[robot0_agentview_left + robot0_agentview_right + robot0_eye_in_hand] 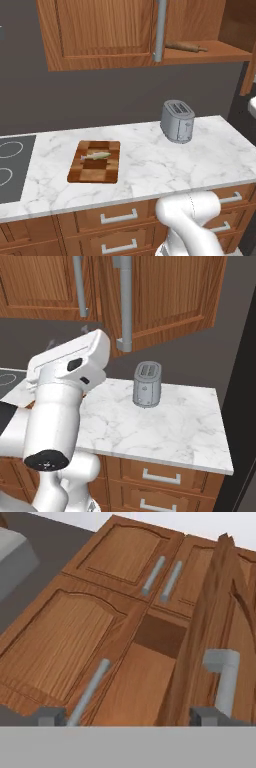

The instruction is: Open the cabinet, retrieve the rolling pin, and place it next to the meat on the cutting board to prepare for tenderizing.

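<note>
Left base view has the cabinet (105, 30) with its right door swung open and the rolling pin (186, 47) lying on the shelf inside, while the meat (96, 156) sits on the cutting board (95, 172) on the marble table (165, 165), toaster (177, 121) well off to the right. Right base view is mostly the arm (62, 401) in front of the open door, toaster behind it. Hand view looks straight at the cabinet doors, and the end effector (127, 716) is released, fingertips (50, 716) wide apart and nothing between them.

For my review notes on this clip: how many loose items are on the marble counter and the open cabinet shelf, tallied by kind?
Checkered brown wooden cutting board: 1
Small pale fish-shaped meat lying on the board: 1
Grey metal two-slot toaster: 1
Slim brown wooden rolling pin, on the shelf: 1
Total: 4
</note>
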Available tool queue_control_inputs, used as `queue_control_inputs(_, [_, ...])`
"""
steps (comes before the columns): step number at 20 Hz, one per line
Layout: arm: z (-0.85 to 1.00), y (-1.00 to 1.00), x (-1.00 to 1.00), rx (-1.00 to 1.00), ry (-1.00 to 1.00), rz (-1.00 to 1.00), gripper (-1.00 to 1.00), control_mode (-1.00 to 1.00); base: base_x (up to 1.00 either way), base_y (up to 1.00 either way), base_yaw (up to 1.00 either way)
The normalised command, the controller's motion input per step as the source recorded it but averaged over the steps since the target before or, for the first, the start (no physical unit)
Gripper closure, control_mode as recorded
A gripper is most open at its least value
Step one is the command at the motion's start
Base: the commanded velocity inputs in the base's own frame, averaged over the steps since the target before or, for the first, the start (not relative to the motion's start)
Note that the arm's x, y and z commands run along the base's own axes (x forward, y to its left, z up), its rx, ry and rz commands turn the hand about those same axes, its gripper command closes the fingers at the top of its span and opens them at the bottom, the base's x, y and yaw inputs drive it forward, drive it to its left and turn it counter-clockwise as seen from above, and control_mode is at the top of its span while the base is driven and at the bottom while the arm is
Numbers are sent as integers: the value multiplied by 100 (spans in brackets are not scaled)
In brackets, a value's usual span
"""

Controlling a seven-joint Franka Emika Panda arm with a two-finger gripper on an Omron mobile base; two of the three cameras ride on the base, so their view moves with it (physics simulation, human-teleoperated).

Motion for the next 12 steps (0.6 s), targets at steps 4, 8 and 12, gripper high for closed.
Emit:
queue_control_inputs(4, [-29,100,2,-34,-2,-17,-100,-100,0,0,0])
queue_control_inputs(8, [-32,73,48,-30,10,-26,-100,-100,0,0,0])
queue_control_inputs(12, [-33,44,77,-24,20,-25,-100,-100,0,0,0])
